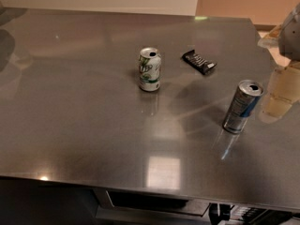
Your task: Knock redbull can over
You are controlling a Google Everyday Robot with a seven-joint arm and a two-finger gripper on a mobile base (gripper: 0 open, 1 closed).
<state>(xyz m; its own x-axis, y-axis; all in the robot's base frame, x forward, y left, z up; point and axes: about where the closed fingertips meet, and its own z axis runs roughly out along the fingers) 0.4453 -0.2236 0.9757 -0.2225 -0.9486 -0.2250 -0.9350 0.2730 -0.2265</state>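
By right edge of desk (pixel 70 102), approx. midway btwn far-right and near-right corners: redbull can (pixel 243 107), silver-and-blue, on its base, not yet toppled. Looks tipped w/ top toward right edge, though poss. camera angle only. Just beside it, on right-edge side: gripper (pixel 277 95), pale, partly cut off by frame, w/ grey arm (pixel 293 32) above, toward far-right corner. Sits higher than can's top; not touching. Gripper state: released. No object seen held.

Nearer desk centre, well apart from redbull can: shorter white-and-green can (pixel 149 69), upright. Btwn that and far-right corner: dark snack wrapper (pixel 198 61), lying flat. Neither in line btwn gripper and target.

Step in hand, by judgement: closing in on target, w/ push itself pending. Task approx. halfway, w/ can on its base. Next move prob. calls for sideways sweep from right edge toward desk centre, struck high on can so as to tip rather than slide it across shiny top. Needs enough follow-through to carry past tipping point. Risk w/ low contact: shoving can along upright. Risk w/ hard swipe: sending it rolling toward near edge or into white-and-green can.
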